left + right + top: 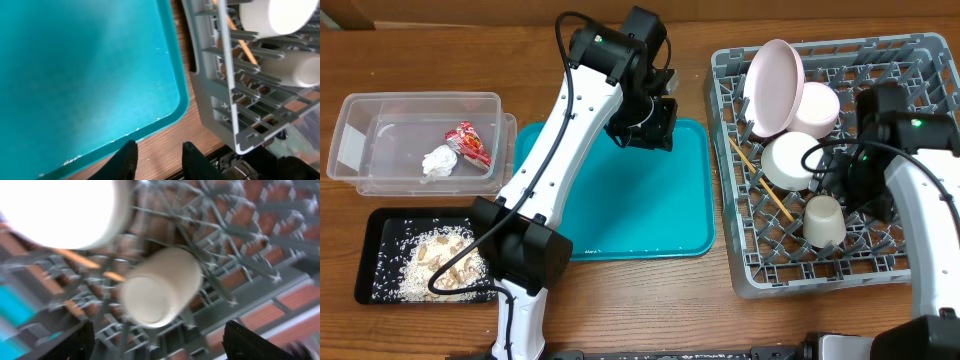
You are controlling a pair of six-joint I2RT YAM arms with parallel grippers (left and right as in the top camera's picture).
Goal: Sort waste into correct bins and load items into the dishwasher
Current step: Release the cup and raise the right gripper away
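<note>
Left hand (159, 160): yours is spread apart, holding nothing, above the corner of the teal tray (90, 75).
Right hand (157, 342): yours is spread wide over the white cup (160, 292) in the dish rack (840, 282).

Plastic dish rack (800, 283) (matt); wooden table (420, 50).

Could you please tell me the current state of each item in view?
Plate: on edge in the dish rack.
Bowls: in the rack.
Cup: upside down in the rack.
Chopsticks: lying in the rack.
Wrapper: crumpled, in the clear tub.
Tissue: crumpled, same tub.
Rice scraps: piled in the black tray.
Left gripper: open, empty.
Right gripper: open, empty.
</note>
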